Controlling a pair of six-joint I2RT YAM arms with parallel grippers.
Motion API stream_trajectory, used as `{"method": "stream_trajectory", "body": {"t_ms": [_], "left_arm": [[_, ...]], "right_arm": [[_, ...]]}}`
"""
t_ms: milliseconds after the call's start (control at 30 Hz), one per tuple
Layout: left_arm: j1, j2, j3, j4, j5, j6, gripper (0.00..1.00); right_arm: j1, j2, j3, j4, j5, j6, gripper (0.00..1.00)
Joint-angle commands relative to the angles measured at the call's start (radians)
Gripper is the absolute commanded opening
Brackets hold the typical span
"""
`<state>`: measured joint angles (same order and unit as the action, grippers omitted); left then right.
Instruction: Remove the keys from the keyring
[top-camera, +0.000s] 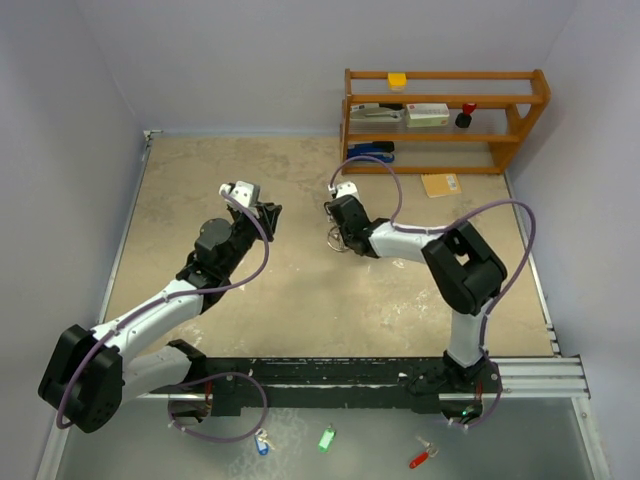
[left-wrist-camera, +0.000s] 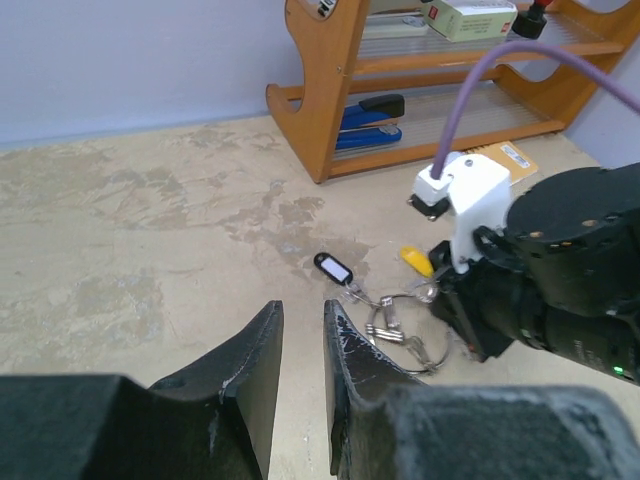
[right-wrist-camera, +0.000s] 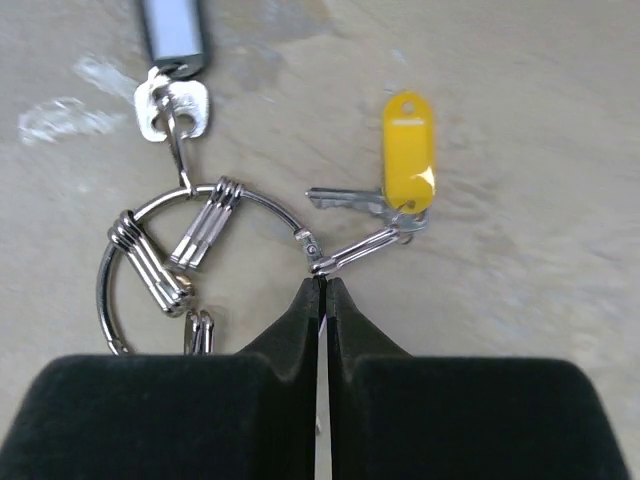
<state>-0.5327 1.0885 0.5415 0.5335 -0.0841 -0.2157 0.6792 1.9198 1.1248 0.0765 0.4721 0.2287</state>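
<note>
Pressing its fingers together, the right gripper (right-wrist-camera: 320, 292) meets the keyring (right-wrist-camera: 262, 201) at the spot where the clip of the yellow-headed key (right-wrist-camera: 408, 145) joins the wire; whether the wire is actually nipped cannot be told. The ring lies flat near the middle of the table (top-camera: 200, 180). The black-headed key (left-wrist-camera: 333, 268) is clipped on as well. The left gripper (left-wrist-camera: 303, 325) hovers near the ring on its left, fingers slightly apart and holding nothing. A wooden shelf (top-camera: 445, 120) stands at the far right corner.
</note>
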Motion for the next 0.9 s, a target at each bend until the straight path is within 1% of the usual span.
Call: {"method": "stream_trajectory", "body": {"t_ms": [0, 167, 333, 533, 667, 767, 867], "left_arm": [[-0.004, 0.005, 0.016, 0.04, -0.018, 0.021, 0.2], [-0.003, 0.02, 0.034, 0.082, 0.002, 0.021, 0.2], [-0.004, 0.063, 0.049, 0.148, 0.066, 0.008, 0.2], [-0.003, 0.111, 0.052, 0.279, 0.188, -0.008, 0.22], [-0.004, 0.15, 0.053, 0.409, 0.253, -0.012, 0.29], [-0.003, 0.189, 0.053, 0.518, 0.263, -0.018, 0.44], [-0.003, 0.23, 0.074, 0.595, 0.278, -0.03, 0.52]], "right_arm": [[0.04, -0.168, 0.004, -0.021, 0.183, -0.159, 0.0], [0.104, -0.299, 0.038, 0.057, 0.331, -0.363, 0.0], [0.18, -0.388, 0.018, 0.224, 0.438, -0.59, 0.0], [0.243, -0.458, 0.0, 0.314, 0.465, -0.699, 0.0], [0.289, -0.471, -0.006, 0.368, 0.487, -0.758, 0.0], [0.317, -0.482, -0.006, 0.392, 0.5, -0.789, 0.0], [0.34, -0.5, -0.009, 0.394, 0.499, -0.793, 0.0]]}}
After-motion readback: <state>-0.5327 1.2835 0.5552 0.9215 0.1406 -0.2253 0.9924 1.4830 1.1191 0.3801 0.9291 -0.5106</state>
